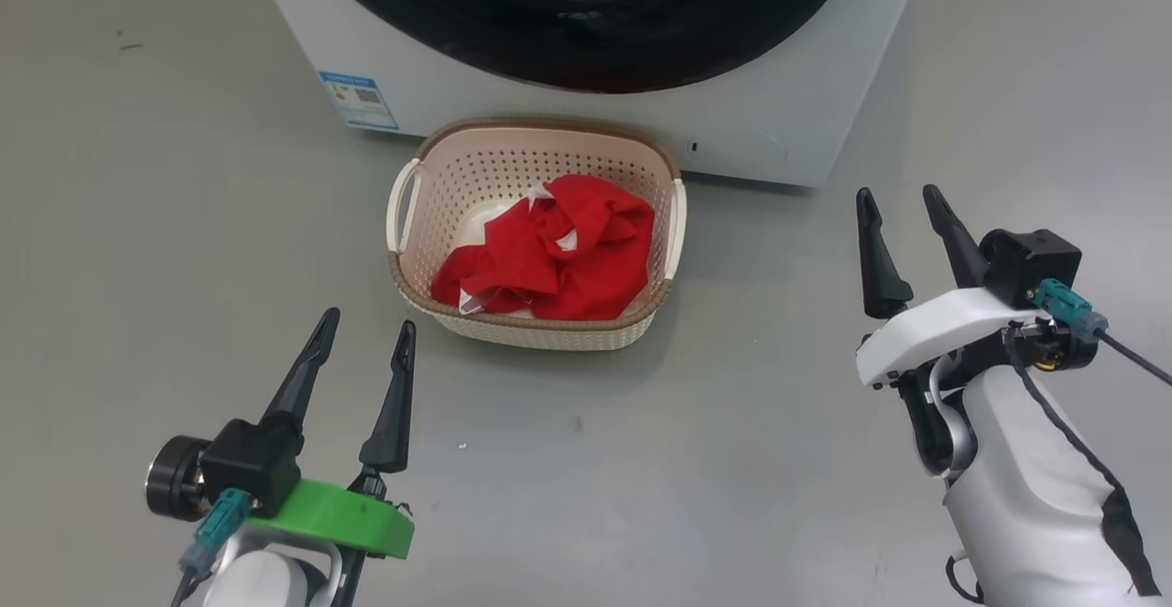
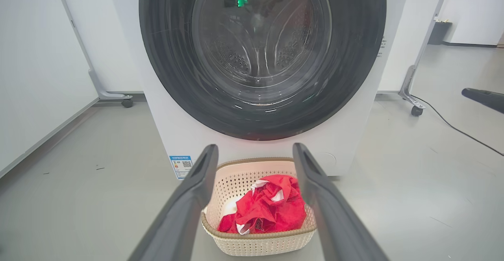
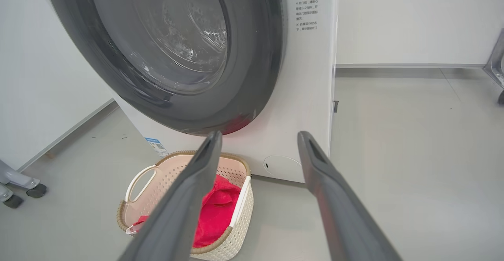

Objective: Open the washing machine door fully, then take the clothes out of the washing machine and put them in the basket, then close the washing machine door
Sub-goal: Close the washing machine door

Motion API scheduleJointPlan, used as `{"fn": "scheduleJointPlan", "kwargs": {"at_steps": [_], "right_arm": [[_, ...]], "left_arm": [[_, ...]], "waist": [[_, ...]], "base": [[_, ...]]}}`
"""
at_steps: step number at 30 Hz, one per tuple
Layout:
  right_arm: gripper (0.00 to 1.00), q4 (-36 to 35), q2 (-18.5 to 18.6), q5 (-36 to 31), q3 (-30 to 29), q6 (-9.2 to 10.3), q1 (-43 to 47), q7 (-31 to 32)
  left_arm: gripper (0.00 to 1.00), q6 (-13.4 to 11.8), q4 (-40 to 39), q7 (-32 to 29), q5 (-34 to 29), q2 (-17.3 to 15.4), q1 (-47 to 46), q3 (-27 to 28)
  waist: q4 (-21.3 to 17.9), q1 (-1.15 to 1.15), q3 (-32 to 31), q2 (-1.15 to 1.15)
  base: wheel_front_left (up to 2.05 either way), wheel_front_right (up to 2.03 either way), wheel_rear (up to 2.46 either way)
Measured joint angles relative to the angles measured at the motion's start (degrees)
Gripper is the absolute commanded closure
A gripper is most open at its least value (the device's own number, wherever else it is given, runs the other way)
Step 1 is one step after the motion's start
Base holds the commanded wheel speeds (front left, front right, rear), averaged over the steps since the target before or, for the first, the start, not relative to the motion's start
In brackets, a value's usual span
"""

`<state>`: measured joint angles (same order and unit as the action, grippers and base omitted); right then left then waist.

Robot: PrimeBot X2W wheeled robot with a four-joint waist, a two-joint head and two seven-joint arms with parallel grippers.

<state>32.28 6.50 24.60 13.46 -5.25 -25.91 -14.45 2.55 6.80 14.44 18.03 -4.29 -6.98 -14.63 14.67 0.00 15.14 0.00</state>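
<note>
Washing machine (image 1: 806,103): smooth white panels, slight sheen. Washing machine door (image 2: 165,56): glossy black rim, mirror-like reflections; clear glass centre, perforated bright metal drum visible behind it. Sticker (image 1: 359,100): blue and white printed label, looks like paper. Basket (image 1: 494,177): cream plastic, perforated walls, matt; brown woven-look rim. Clothes (image 1: 558,259): soft red cloth, crumpled, matt, white trim. Floor (image 1: 137,222): smooth grey, low sheen, a few scuffs. Left hand (image 1: 369,318): dark matt fingers (image 1: 307,364), green plastic collar (image 1: 339,515). Right hand (image 1: 897,191): same dark fingers, smooth white shell (image 1: 943,323).
</note>
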Motion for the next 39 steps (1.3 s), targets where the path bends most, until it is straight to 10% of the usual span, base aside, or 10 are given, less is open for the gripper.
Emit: {"fn": "scheduleJointPlan", "kwargs": {"at_steps": [39], "right_arm": [[0.00,-17.8,-1.4,-5.0,-0.9,4.86,27.8,0.0]], "left_arm": [[0.00,-1.0,2.2,-0.2,0.0,-2.1,10.8,0.6]], "waist": [[-10.2,0.00,-16.0,0.00]], "base": [[0.00,0.00,0.00]]}}
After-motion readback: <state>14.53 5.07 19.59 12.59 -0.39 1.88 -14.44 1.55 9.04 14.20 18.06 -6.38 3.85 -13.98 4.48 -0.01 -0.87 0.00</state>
